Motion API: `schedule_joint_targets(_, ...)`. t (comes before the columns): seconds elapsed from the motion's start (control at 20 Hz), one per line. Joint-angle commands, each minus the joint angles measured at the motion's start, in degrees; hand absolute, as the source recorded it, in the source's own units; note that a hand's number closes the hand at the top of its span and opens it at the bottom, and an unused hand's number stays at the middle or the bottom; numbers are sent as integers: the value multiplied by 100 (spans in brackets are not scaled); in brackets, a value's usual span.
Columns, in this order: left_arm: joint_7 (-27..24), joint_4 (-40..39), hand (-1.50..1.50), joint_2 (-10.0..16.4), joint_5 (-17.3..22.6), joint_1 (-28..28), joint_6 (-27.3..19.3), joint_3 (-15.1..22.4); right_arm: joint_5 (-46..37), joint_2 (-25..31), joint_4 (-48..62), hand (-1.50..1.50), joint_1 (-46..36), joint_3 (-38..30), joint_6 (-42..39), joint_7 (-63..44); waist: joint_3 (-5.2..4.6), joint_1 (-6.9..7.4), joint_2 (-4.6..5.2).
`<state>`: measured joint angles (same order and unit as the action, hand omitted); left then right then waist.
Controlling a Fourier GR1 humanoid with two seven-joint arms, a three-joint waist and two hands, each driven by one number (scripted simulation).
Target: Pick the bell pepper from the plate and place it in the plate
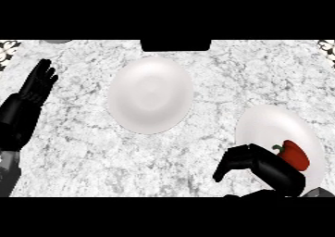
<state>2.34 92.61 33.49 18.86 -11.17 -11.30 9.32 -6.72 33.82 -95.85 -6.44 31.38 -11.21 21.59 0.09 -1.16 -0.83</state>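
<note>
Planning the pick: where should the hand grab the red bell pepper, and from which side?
Probably round its wide red body, not the thin green stem. The bell pepper lies on its side on the plate, stem toward the view's left, so the right hand beside it should come from above.

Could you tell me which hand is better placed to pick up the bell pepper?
The right hand: it is beside the bell pepper on the right-side plate, while the left hand rests open at the view's left edge.
</note>
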Motion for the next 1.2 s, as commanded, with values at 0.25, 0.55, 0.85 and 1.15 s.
schedule_joint_targets(0.25,108,-1,0,-157,-53,-358,129,-143,1085,471,355,-150,1124,-959,-520,2722,-3,59,79)
schedule_joint_targets(0.55,22,-172,0,-308,-173,-449,264,-191,870,1384,-474,-150,1101,-1895,-500,2161,-13,34,68)
schedule_joint_targets(0.85,-139,-263,0,-315,-213,-258,267,-213,-114,2794,-974,-150,1006,-2449,-459,868,-34,-11,40)
schedule_joint_targets(1.15,302,-75,0,-130,-88,-487,409,-348,-977,3508,-1647,-150,1066,-2076,-1040,-452,-23,82,56)
